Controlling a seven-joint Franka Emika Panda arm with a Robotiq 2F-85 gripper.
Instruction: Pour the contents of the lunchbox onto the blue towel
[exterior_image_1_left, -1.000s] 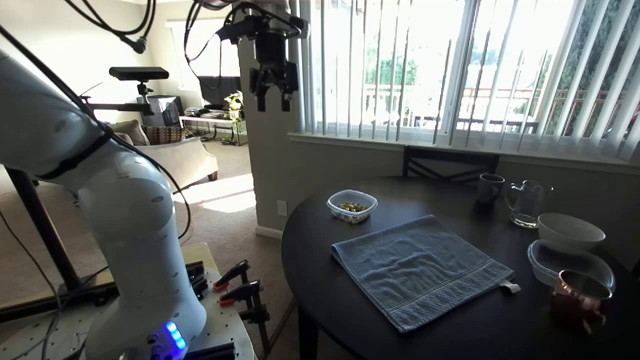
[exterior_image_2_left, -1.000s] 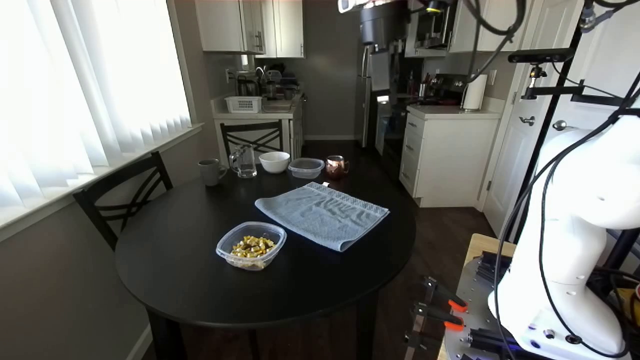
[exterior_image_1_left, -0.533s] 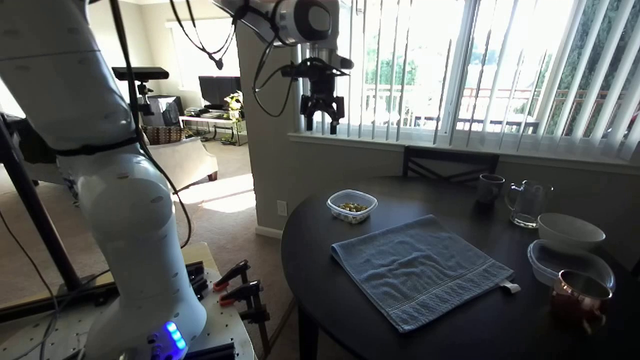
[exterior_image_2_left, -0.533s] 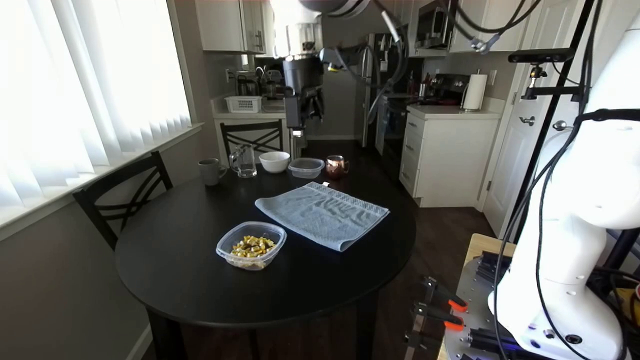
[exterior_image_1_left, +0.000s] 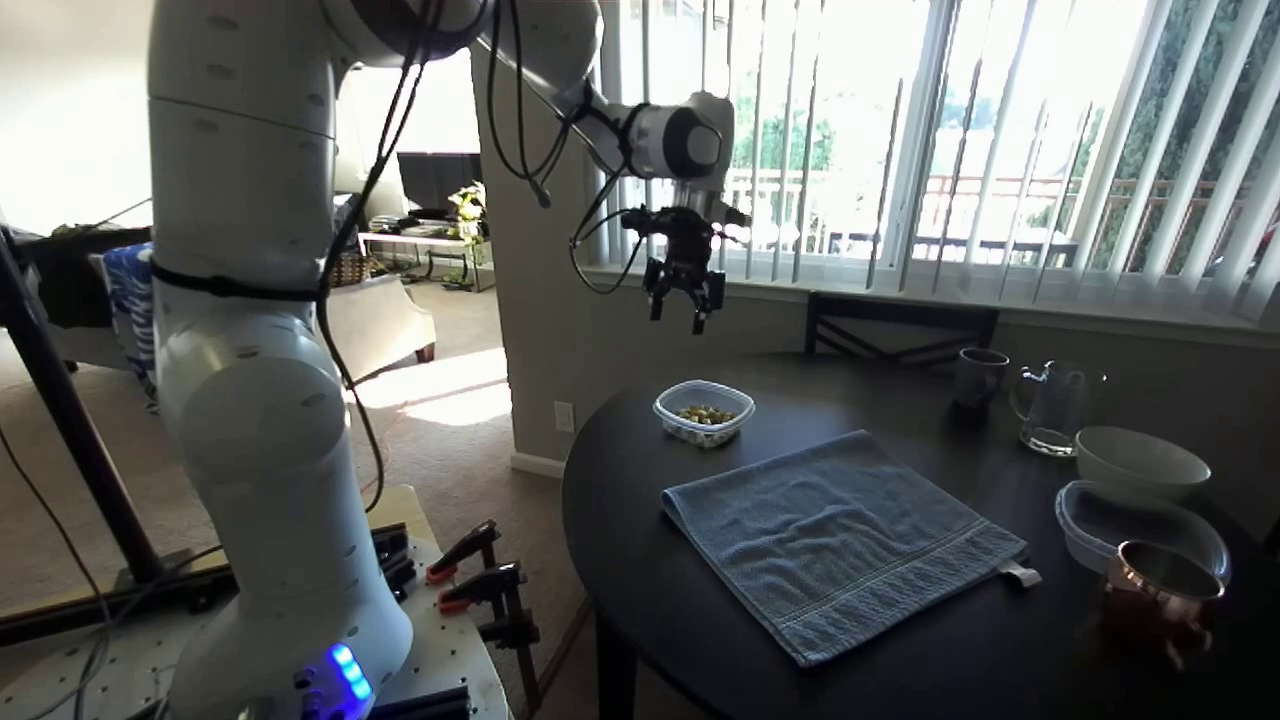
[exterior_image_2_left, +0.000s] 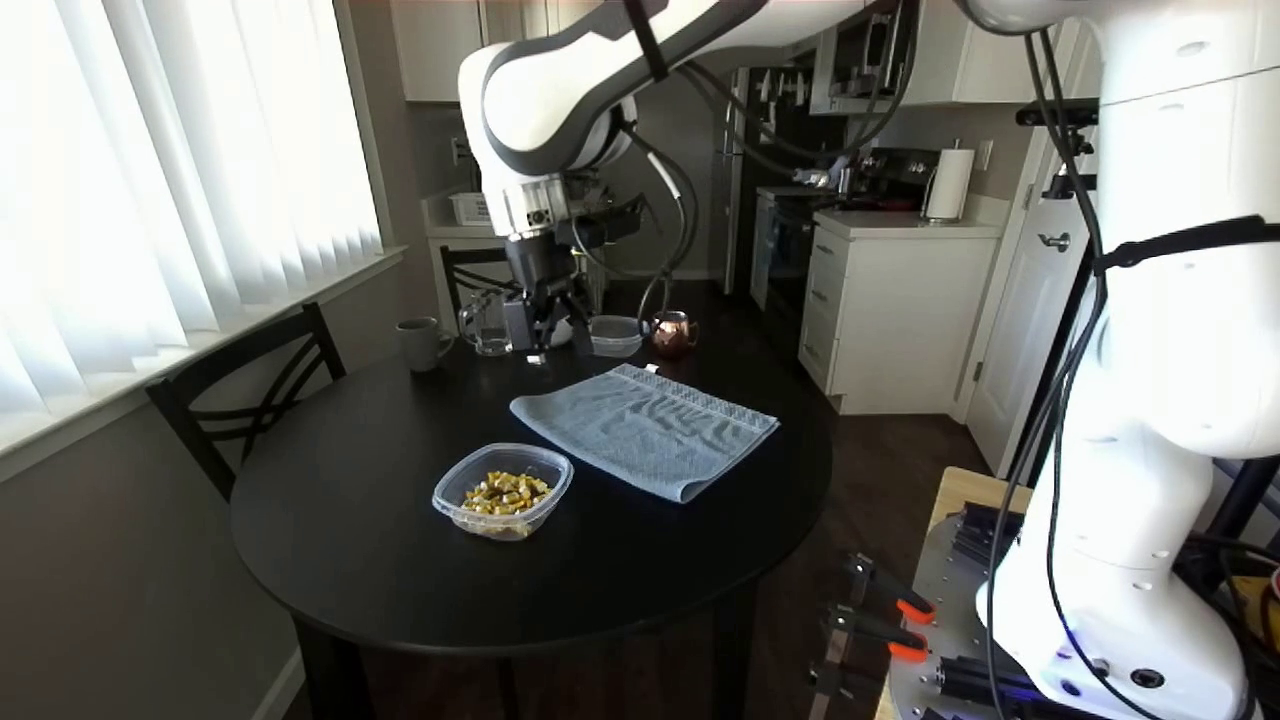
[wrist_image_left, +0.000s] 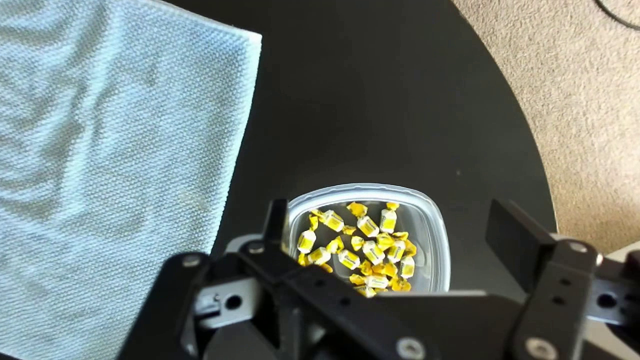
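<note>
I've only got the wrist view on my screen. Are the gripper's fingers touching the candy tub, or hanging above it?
Observer: Above it. In an exterior view the gripper hangs over the candy tub with a visible gap, so nothing touches.
Operator: Good. The towel runs off the left of my picture. What's past its far end?
Observer: A copper mug stands beyond the end with the white tag; both exterior views show it.
Operator: Is that mug on its own there?
Observer: No, a second clear tub sits beside it.
</note>
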